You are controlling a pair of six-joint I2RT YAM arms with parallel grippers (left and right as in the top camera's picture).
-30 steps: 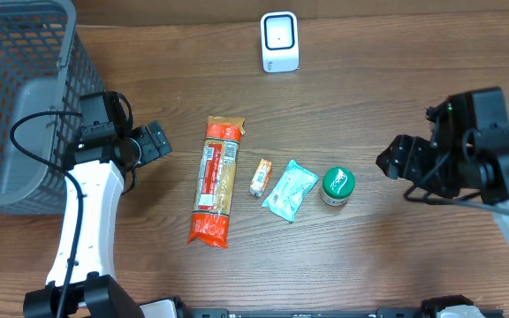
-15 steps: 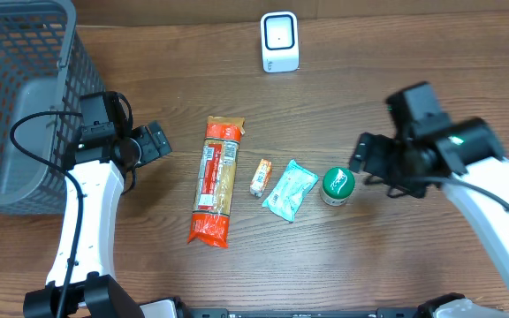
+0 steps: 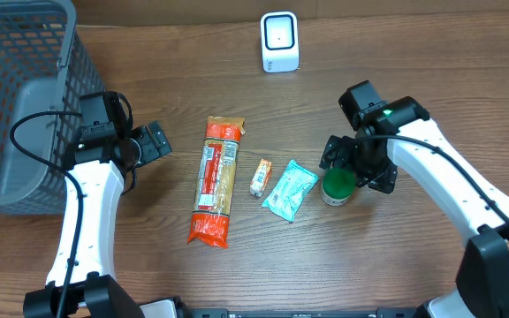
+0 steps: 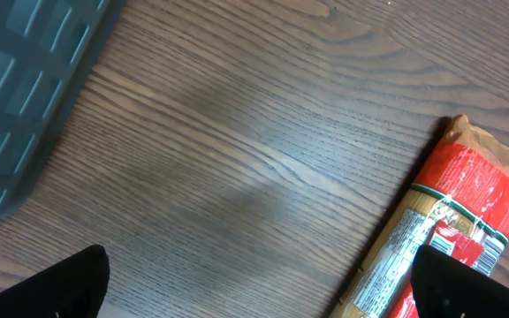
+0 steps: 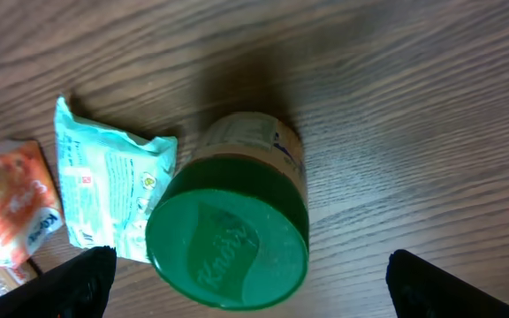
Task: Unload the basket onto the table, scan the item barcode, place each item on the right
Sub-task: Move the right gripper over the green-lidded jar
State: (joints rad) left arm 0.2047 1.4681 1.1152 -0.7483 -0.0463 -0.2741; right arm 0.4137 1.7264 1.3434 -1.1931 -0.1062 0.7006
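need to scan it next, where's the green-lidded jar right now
In the overhead view the green-lidded jar stands right of centre on the table, just right of the teal packet and directly beneath the open right tool.

right wrist cam | right claw (image 5: 256,287) spread wide, dark fingertips (image 5: 71,283) in both bottom corners | green-lidded jar (image 5: 228,252) between them, lid toward the lens, neither finger touching it | teal packet (image 5: 104,190) just left of jar, contact unclear | orange packet (image 5: 7,203) at left edge, cropped | wood-grain bench (image 5: 414,106) underneath
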